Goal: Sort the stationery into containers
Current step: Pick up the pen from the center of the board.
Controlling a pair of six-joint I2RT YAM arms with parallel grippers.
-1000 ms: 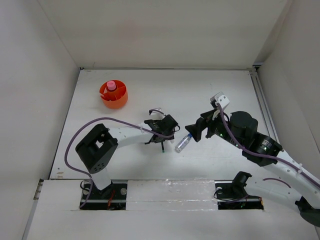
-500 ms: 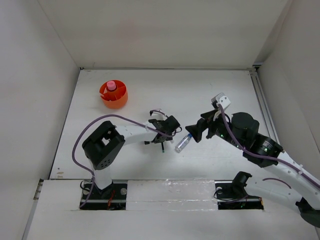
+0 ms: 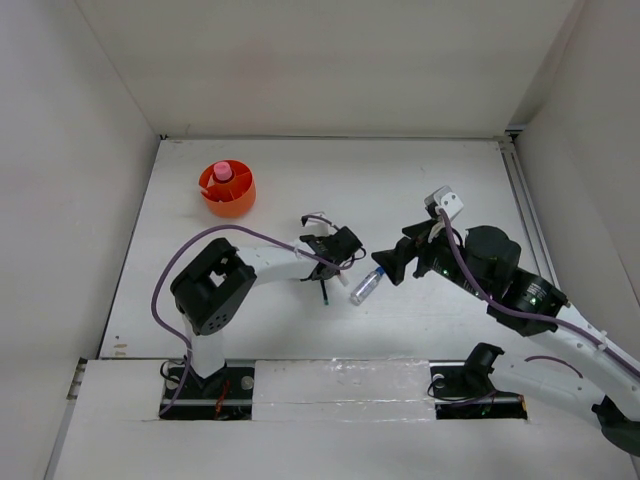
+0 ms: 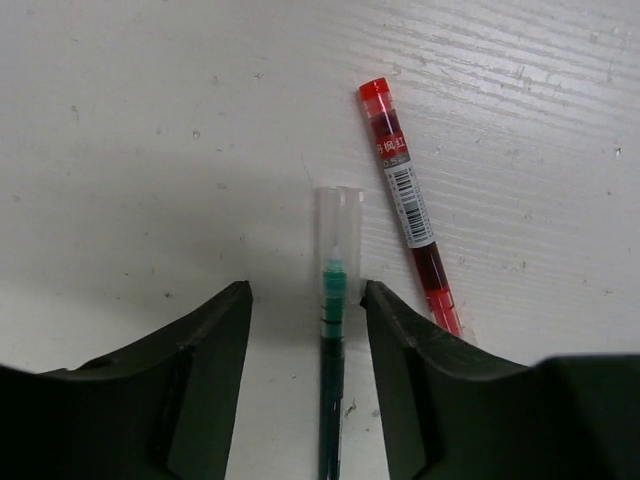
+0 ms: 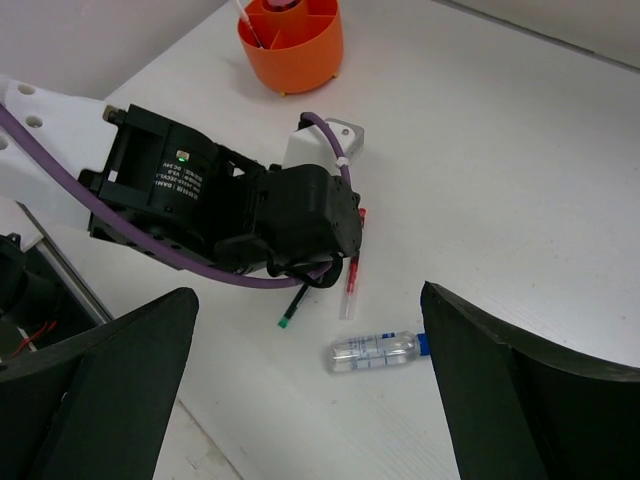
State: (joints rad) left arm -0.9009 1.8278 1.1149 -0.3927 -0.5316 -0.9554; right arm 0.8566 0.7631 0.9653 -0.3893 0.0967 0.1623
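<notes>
Step in hand: grasping the dark-green pen [image 4: 333, 340]. The left hand [image 4: 306, 292] straddles it on the tabletop [image 4: 150, 120], fingers apart and touching neither side. The red pen [image 4: 410, 205] lies just beside, at 1 o'clock.

Next move: pinch only the green pen, lift it, and carry it to the orange tub [image 3: 228, 206] at 10 o'clock.

The right hand [image 3: 385, 265] is spread wide near the clear bottle [image 3: 366, 286].

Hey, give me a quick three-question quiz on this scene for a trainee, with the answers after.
1. True or false: the green pen lies between the left hand's fingers.
2. What stands in the orange tub? A pink-capped bottle, B blue-capped bottle, C green pen.
3. Fill in: the ___ pen lies outside those fingers.
Key: 1 true; 2 A; 3 red pen.
</notes>
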